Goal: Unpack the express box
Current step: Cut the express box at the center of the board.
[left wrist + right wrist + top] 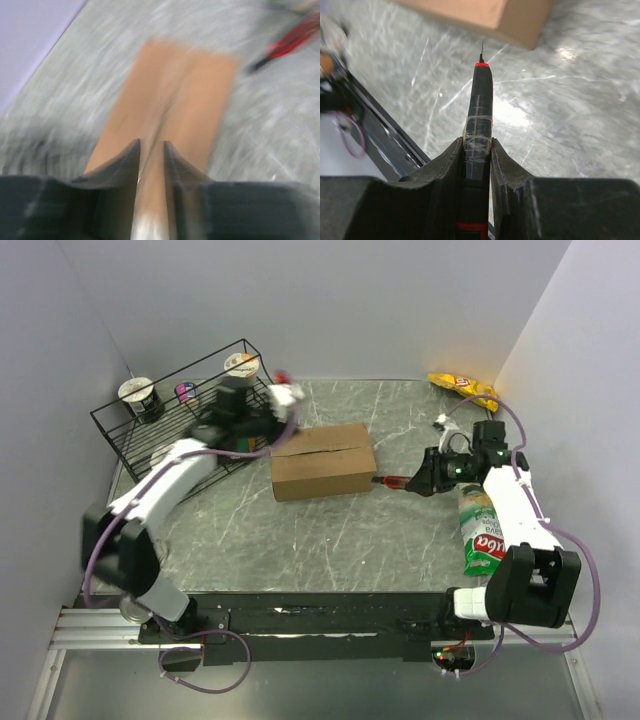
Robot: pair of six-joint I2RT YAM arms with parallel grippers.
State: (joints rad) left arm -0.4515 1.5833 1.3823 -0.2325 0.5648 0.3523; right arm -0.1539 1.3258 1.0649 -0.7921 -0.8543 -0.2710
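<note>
Express box (323,460) sits centre of desk (400,540), flaps shut. Corrugated: stiff, prob. light, will slide, so brace a side wall. R pincer (477,145) pinches craft knife (481,95), tip near box corner. L pincer (151,157) is nearly pressed together, empty, above the seam.

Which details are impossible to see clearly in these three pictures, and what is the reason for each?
Contents of the express box: closed flaps hide them in every view.
Box seam, left wrist view: motion blur; taped or cut, unclear.
Left end effector, top view: blur hides whether it touches the box.
Right wrist view: the top edge cuts off the box beyond the cutter in the right end effector.
</note>
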